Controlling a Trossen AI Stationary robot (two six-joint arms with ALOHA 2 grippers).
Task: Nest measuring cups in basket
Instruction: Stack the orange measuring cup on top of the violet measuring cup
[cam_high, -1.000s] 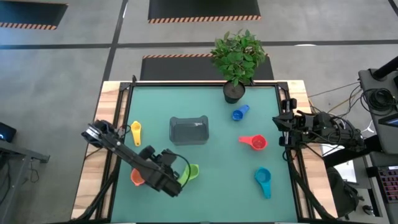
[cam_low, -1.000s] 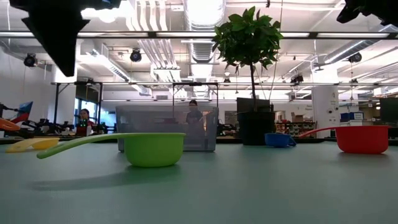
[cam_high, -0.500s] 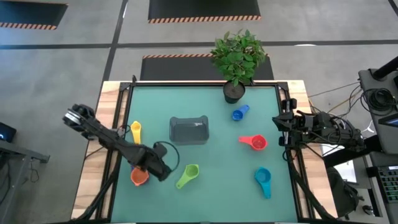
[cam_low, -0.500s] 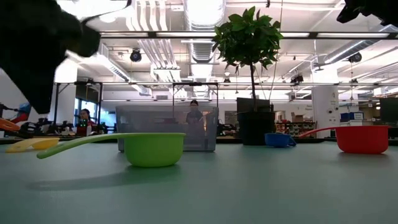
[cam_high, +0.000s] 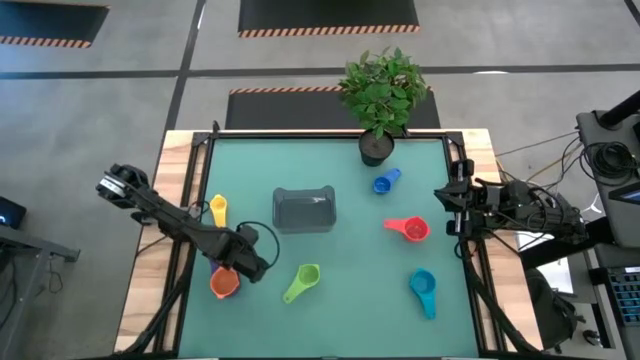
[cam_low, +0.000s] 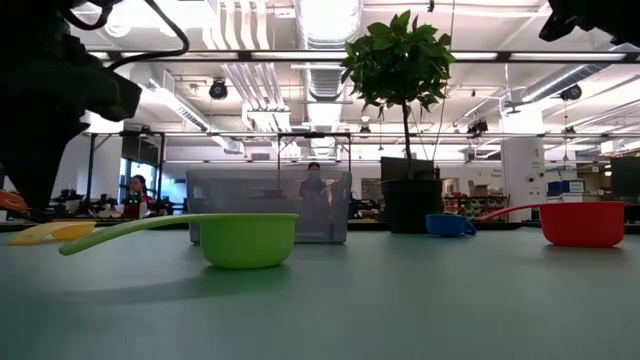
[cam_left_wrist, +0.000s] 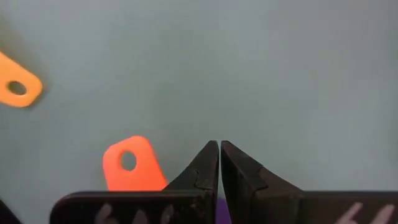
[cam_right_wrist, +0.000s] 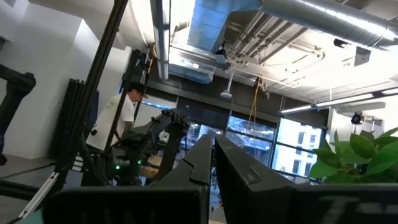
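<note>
**Risk watch: closed fingers over the orange cup**

Left gripper (cam_high: 250, 262) low in the left-centre of the overhead frame, beside the small orange plastic scoop cup (cam_high: 223, 283). Fingers (cam_left_wrist: 205, 167) pressed together in the left wrist view, no gap between them; a sliver of purple just under them, too little to say whether anything is held. Two orange handle tabs (cam_left_wrist: 130, 164) close by on the teal mat (cam_high: 340, 310).

Likely trouble from here:
- Descending with fingers closed: cup nudged or tipped rather than gripped.
- Pinching the short handle off-centre: cup swinging and landing askew, not seated in another.
- Light plastic on a smooth mat: prone to skating away on contact.

Small dark grey rectangular basket (cam_high: 304, 209) in the upper middle of the mat, apparently without cups. Yellow cup (cam_high: 219, 210) left of it, green cup (cam_high: 301, 282) below it, blue cup (cam_high: 385, 182) to its right, near the black plant pot (cam_high: 375, 148), red cup (cam_high: 409, 229) and teal cup (cam_high: 423, 291) lower right. None of these nested yet.

Right gripper (cam_high: 447, 208) parked at the right edge of the mat, fingers together, holding nothing.
</note>
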